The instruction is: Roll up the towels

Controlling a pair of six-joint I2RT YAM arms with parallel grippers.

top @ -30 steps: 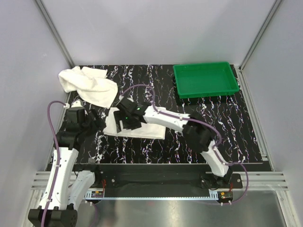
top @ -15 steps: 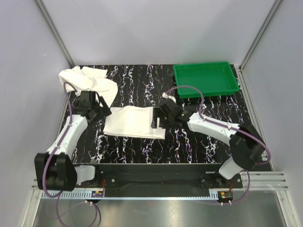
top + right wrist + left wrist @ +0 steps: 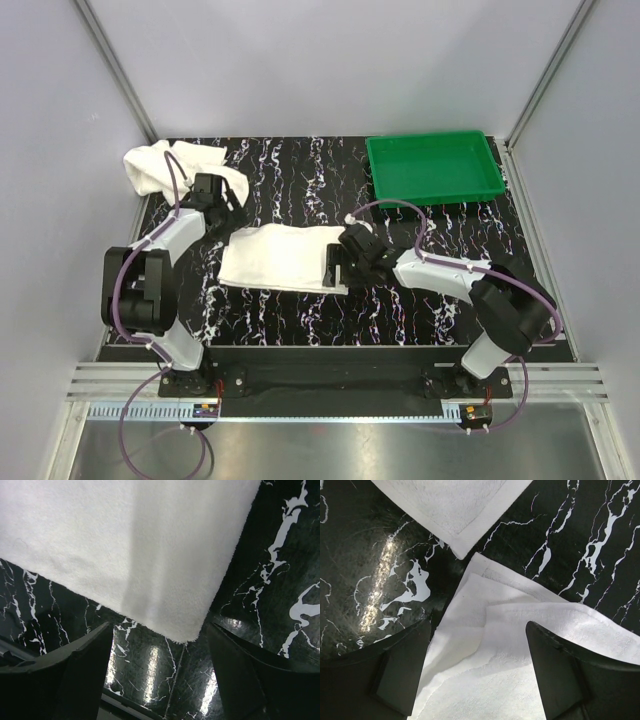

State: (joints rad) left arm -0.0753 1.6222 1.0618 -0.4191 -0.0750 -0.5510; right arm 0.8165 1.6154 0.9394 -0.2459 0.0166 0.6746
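1. The left pincer (image 3: 218, 192) is hard to make out from above. It and its arm cover part of the larger towel (image 3: 160, 165), which is crumpled at the upper left of the frame.
2. In the left wrist view that pincer stands apart over the towel's folds, which run off the bottom edge. Whether it touches the cloth cannot be told.
3. The smaller towel (image 3: 275, 258) lies flat at mid-table, and the right pincer (image 3: 338, 265) hides its right edge.
4. In the right wrist view that pincer is apart, with a towel corner between its fingers. The rest of the cloth is cut off at the top and left.
5. The green tray (image 3: 435, 195) sits at the upper right, and both towels lie on the table outside it.
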